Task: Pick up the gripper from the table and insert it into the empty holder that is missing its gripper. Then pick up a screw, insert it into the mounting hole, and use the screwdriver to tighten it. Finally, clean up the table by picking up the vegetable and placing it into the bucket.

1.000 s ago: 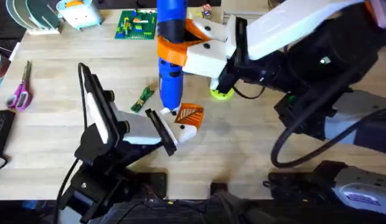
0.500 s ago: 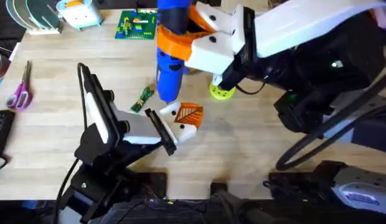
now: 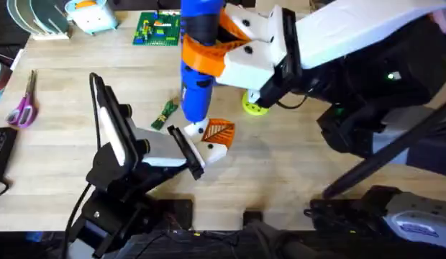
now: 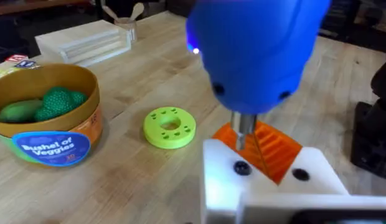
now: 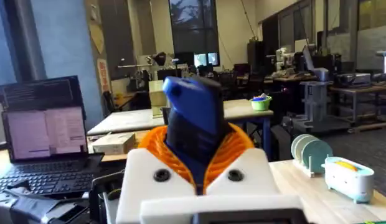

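At the middle of the pale wooden table (image 3: pixel 295 180), the bright blue pen-shaped electric screwdriver (image 3: pixel 197 65) stands nearly upright, its thin metal tip down on the cream-white angular plastic holder (image 4: pixel 268 186), just beside the small orange ribbed plastic wedge (image 3: pixel 219 131) that sits in that holder. The right gripper (image 3: pixel 234 50), white with orange pads, is clamped around the screwdriver's upper body. The holder is part of the left gripper (image 3: pixel 181 147) itself. The screwdriver looks rigid, smooth and top-heavy, so a firm hold high on the barrel, as here, probably keeps the tip from wandering; the plastic holder is fixed to the left arm, not loose on the wood. The small dark-green toy vegetable (image 3: pixel 165 115) lies on the table just beyond the holder; it looks light and narrow, best pinched across its middle. In the left wrist view the round tan cardboard tub with a blue band (image 4: pixel 47 121) stands open and upright and holds green toy vegetables (image 4: pixel 40 106). A yellow-green round disc (image 4: pixel 170 126) lies between tub and holder.
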Robot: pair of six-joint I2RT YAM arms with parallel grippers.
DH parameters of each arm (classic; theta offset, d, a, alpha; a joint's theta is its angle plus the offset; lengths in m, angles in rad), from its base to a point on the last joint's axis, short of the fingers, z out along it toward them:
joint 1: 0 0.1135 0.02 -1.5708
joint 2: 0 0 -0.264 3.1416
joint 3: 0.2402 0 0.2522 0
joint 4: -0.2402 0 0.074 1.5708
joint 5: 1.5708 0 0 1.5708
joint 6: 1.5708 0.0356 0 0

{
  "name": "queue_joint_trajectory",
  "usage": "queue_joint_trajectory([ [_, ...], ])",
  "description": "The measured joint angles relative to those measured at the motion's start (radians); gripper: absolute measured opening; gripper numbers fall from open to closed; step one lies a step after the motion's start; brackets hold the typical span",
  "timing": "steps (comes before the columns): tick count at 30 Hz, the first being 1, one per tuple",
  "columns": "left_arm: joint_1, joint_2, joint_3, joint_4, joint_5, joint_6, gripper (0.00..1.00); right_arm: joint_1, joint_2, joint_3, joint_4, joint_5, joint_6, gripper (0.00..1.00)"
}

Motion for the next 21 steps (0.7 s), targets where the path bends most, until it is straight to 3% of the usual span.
queue_joint_trajectory([
  [21, 0.000, 0.000, 0.000, 0.000, -0.003, 0.000, 0.011, -0.009, 0.000, 0.000, -0.089, -0.026, 0.004, 0.023],
])
